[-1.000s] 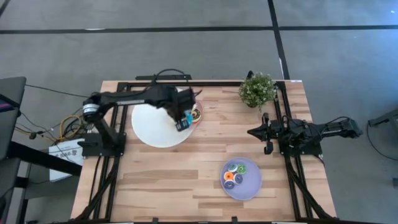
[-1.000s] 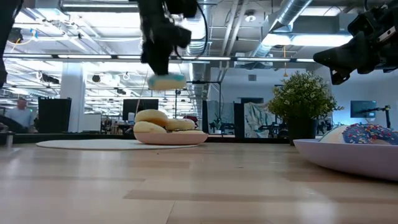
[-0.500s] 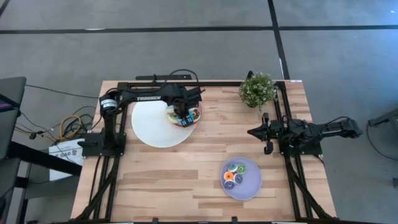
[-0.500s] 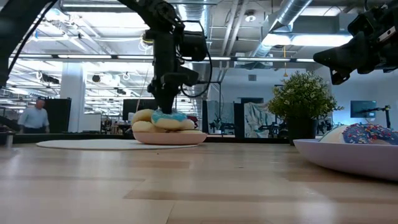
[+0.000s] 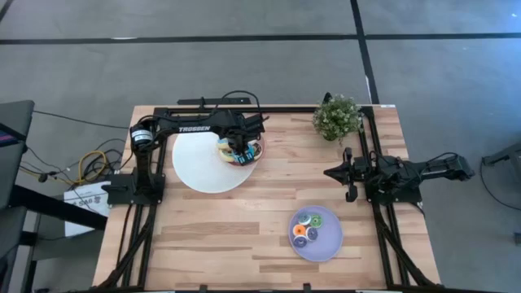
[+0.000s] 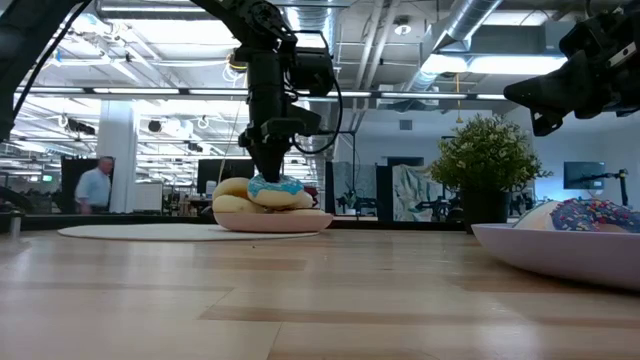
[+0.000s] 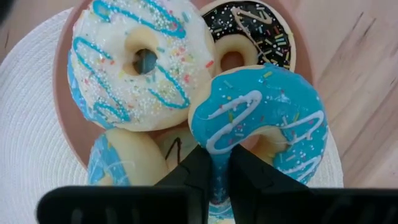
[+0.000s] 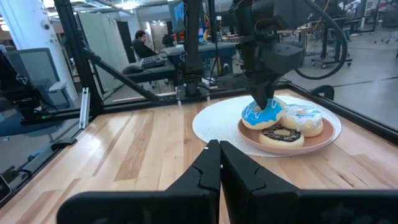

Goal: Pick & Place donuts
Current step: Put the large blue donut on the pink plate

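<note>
My left gripper (image 5: 241, 152) is over the pink plate (image 5: 258, 155) at the table's far middle, shut on a blue-iced donut (image 7: 261, 121) with white drizzle. The same blue donut (image 6: 275, 186) tops the pile on the plate. Under and beside it lie a white-iced donut with blue stripes (image 7: 140, 65), a dark chocolate one (image 7: 255, 34) and a cream one with blue icing (image 7: 118, 162). Several small donuts (image 5: 307, 228) lie on the lavender plate (image 5: 328, 247) near the front right. My right gripper (image 8: 219, 149) is shut and waits at the table's right side (image 5: 330, 172). My left gripper pinches the blue donut's ring at its near edge (image 7: 217, 158), one finger on each side of the ring. The fingers (image 6: 265, 160) come from above, pointing down. The donut is tilted and rests on the donuts piled on the pink plate.
A round white mat (image 5: 199, 163) lies under the pink plate's left side. A potted plant (image 5: 336, 116) stands at the far right corner. Bare wood lies in the table's middle and near left. A person (image 6: 97, 187) walks in the room behind.
My left gripper came down from well above the plate, carrying the blue donut, until the donut settled on top of the pile. It has stayed shut on it. The right arm kept still.
</note>
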Motion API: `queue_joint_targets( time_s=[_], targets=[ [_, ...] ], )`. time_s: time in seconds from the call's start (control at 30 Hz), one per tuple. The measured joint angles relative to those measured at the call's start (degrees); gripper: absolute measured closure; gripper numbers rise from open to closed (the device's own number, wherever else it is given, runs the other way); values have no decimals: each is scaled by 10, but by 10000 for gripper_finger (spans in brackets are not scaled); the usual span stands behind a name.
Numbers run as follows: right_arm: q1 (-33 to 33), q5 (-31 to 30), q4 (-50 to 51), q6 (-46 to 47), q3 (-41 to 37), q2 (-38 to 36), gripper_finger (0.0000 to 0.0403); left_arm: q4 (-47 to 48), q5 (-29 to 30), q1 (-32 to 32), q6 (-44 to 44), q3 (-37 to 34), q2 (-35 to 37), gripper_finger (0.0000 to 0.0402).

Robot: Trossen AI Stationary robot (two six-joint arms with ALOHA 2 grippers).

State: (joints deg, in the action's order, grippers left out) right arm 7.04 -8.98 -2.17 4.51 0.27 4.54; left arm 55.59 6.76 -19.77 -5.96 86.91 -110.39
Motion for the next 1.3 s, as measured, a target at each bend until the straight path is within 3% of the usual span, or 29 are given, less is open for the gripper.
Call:
queue_joint_targets(
  time_s=[0.43,0.83,1.3],
  targets=[
    [0,0,0,0,0,0,403,0,27,0,-16,0,0,277],
    [0,0,0,0,0,0,403,35,23,3,-37,41,2,271],
    [0,0,0,0,0,0,403,40,44,14,-47,37,2,271]
  ],
)
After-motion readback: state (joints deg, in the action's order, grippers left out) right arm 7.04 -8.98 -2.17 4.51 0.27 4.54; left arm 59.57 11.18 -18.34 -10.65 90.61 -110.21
